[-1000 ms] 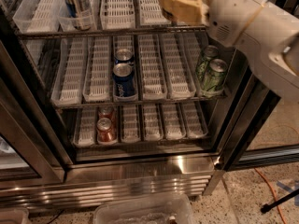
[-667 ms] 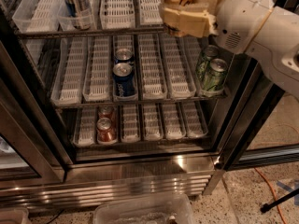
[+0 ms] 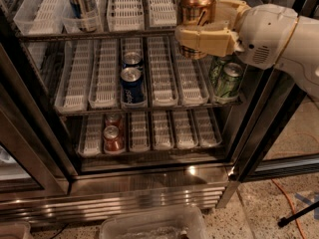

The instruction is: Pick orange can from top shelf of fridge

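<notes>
- surface: the fridge (image 3: 35, 148) has dark wire racks carrying rows of white slotted trays; its stainless steel base (image 3: 144, 188) lies well below the gripper.
- room: a speckled floor (image 3: 259, 208) shows below and to the right of the gripper, with an orange cable (image 3: 293, 205) lying across it.
- a clear plastic bin (image 3: 152, 225) sits on the floor in front of the base, far below the gripper.
- tool: the gripper (image 3: 199, 26) is at the right end of the top shelf (image 3: 124, 11), with its tan fingers (image 3: 204, 38) closed around the orange can (image 3: 196, 6).
- the can stands upright in that grasp, and its base shows in front of the shelf's front rail.
- left of the gripper, on the same shelf, stands a tall slim can (image 3: 82, 4).
- below and to the left of the gripper are two blue cans (image 3: 132, 83), and lower down two red cans (image 3: 112, 136).
- directly under the gripper are two green cans (image 3: 227, 81).
- hidden or cut off: the near finger covers the can's lower body, and the tall can's top runs out of view.
- the bin's contents cannot be made out.
</notes>
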Tool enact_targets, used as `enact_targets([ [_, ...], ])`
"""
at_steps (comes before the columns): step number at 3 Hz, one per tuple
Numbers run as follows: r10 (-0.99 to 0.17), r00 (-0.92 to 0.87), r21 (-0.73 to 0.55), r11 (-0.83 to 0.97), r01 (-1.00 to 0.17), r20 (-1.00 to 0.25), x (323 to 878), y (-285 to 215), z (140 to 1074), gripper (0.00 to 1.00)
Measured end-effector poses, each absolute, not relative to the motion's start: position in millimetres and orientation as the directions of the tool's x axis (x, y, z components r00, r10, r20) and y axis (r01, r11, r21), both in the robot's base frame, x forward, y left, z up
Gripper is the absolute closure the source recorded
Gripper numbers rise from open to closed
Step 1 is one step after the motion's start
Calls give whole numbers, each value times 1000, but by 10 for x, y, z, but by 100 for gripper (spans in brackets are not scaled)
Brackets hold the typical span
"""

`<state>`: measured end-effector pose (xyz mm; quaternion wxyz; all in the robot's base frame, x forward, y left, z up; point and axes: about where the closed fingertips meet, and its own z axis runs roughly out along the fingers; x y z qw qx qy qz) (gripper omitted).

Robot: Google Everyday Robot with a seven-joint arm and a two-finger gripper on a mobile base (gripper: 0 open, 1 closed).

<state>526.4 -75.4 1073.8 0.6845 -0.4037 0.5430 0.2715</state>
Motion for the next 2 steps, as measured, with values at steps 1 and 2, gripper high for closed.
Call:
enact_targets([
  [1,-67,263,-258,527,-810,-963,5264,-753,10738,100],
  [2,-122,272,-297,438,-848,-955,5276,-607,10623,100],
])
